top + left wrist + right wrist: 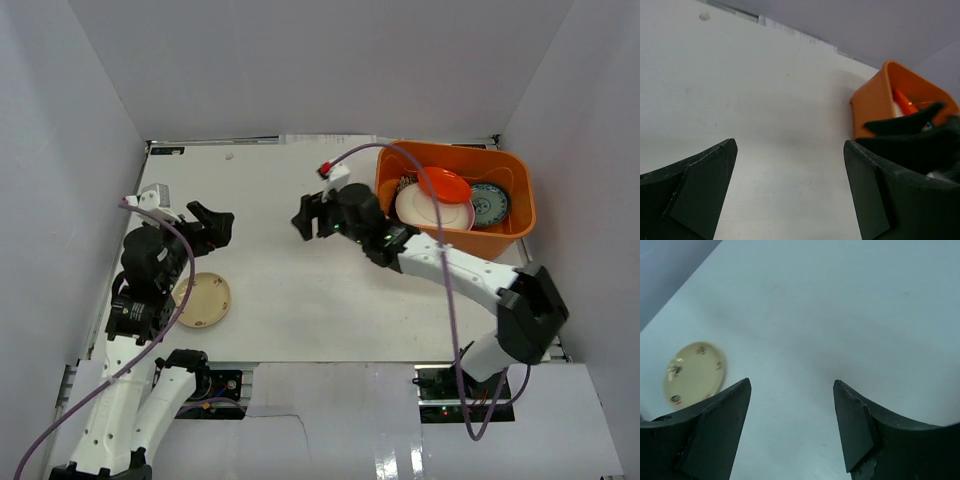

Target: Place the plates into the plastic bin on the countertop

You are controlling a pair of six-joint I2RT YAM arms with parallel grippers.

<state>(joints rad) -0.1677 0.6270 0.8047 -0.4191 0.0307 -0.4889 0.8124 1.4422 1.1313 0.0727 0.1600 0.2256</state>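
On the white tabletop (290,290), closed in by pale walls, an orange bin (523,200) stands at the far right corner. The left wrist camera sees one of its corners (875,102) past the right arm.

The right arm reaches from its base at the near right across to the middle of the tabletop. Its hand (305,215) is just left of the bin and points left. The wrist view shows this hand (790,425) spread wide with nothing between the fingers, above bare tabletop. The left arm is folded up at the near left. Its hand (215,225) points right toward the other one, well apart from it. That hand (790,190) is also spread and holds nothing.

One cream plate (200,299) lies flat on the tabletop beside the left arm, well apart from the bin. The right wrist view shows small red and dark marks on this plate (694,374).

Inside the bin lies a pale round plate (430,212). A blue-green patterned plate (490,203) sits just to its right. A small orange-red dish (445,184) rests over the pale plate's far edge. Something dark shows at the bin's left end, too hidden to name.
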